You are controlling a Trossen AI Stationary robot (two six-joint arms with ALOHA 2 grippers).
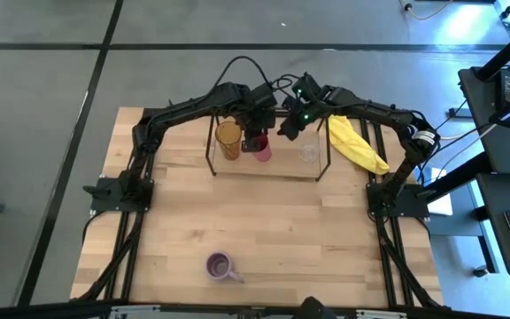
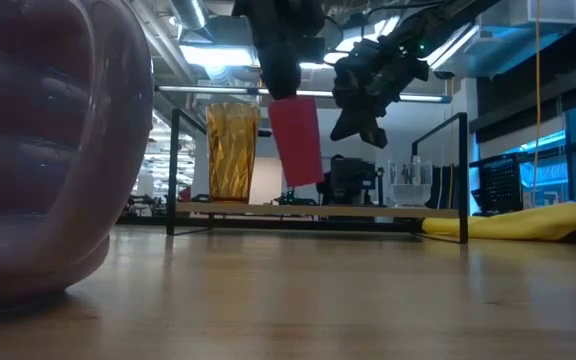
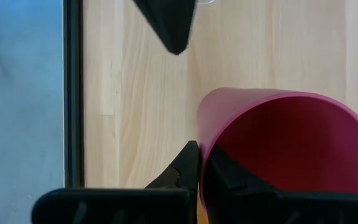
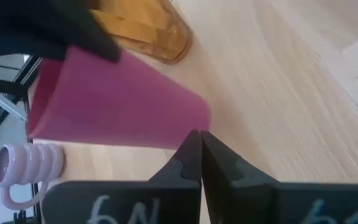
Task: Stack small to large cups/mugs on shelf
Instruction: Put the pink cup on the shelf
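My left gripper [image 1: 255, 133] is over the shelf [image 1: 282, 168], shut on the magenta-red cup [image 2: 296, 140], which is up off the wood board [image 2: 368, 211]. The tall amber tumbler [image 2: 232, 150] stands on its base on the board just left of the cup. The small clear glass [image 2: 411, 185] stands on the board toward its right end. My right gripper [image 2: 360, 118] is shut and hangs above the board between cup and glass, touching nothing. The lavender mug [image 1: 220, 265] sits on the tabletop near the near edge. My left gripper holds the magenta-red cup by its rim [image 3: 202, 134], one finger inside the cup [image 3: 229, 177] and one outside [image 3: 182, 171]. The fingers come from above, pointing down. The cup hangs below them, slightly tilted, its base [image 2: 308, 182] clear of the shelf board.
A yellow cloth [image 1: 357, 143] lies on the table right of the shelf. The shelf's thin black rods [image 2: 173, 170] rise at its corners. The lavender mug [image 2: 38, 150] looms close in the low view. Open tabletop [image 1: 282, 230] lies between shelf and mug.
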